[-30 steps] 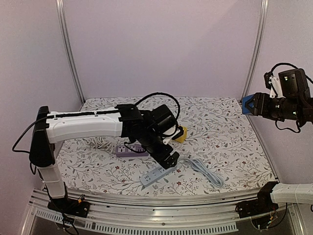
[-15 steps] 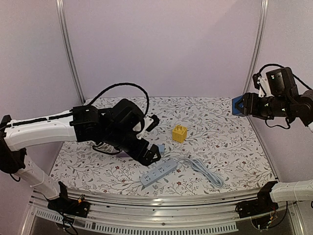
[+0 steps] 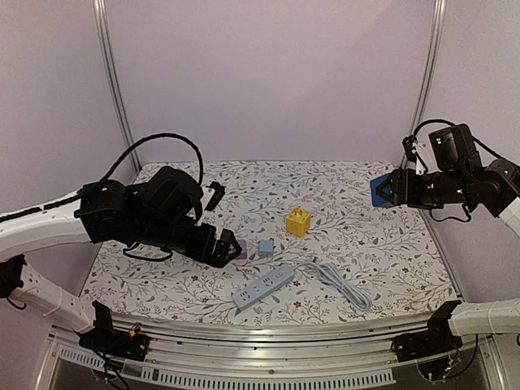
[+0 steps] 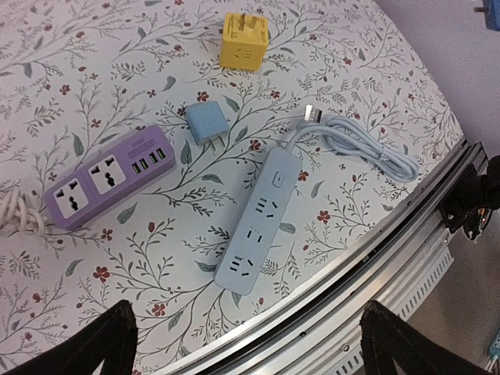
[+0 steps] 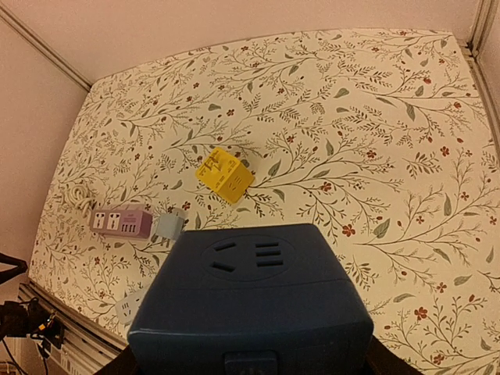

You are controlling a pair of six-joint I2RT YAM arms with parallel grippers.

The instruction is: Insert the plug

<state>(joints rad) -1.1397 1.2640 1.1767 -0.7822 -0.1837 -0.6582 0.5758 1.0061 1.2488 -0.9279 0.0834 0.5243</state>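
- Gripping a dark blue cube adapter (image 5: 250,301), the right end effector (image 3: 388,192) hangs high over the far right corner of the tabletop (image 3: 366,244). The cube's socket face is turned to the wrist camera, and its prongs are out of sight.
- I take this cube to be the plug to insert. That is a judgement, since a yellow cube adapter (image 4: 244,39) and a small pale-blue plug (image 4: 207,123) also lie loose on the tabletop.
- The likely target, a light-blue power strip (image 4: 258,234), lies well apart from the right end effector, down, leftward and toward the near edge.
- In the top view the strip's long axis runs diagonally from near-left to far-right. Its cable (image 4: 367,148) leaves the far-right end and loops beside it.
- The left end effector (image 4: 250,344) is spread wide and holds nothing. It hovers near the strip and a purple power strip (image 4: 105,176), so it is much the nearer arm.
- No bins or trays are present. The receptacles that count are the sockets, and every socket on both strips looks unoccupied.
- The pale-blue plug sits between the two strips, touching neither.
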